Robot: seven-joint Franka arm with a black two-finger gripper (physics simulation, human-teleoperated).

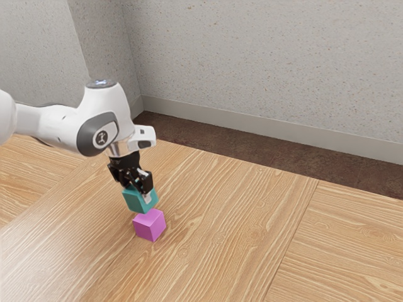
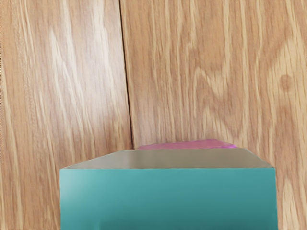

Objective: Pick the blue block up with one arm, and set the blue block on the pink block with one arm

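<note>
A teal-blue block hangs between the black fingers of my gripper, which is shut on it. It hovers just above the pink block, slightly toward the exterior view's left of it, with a small gap between the two. The pink block rests on the wooden table. In the wrist view the blue block sits large under my hand, and a thin strip of the pink block shows beyond its far edge.
The wooden table stretches wide toward the exterior view's right and front. Behind it lie a dark floor strip and a speckled grey wall. My white arm comes in from the exterior view's left.
</note>
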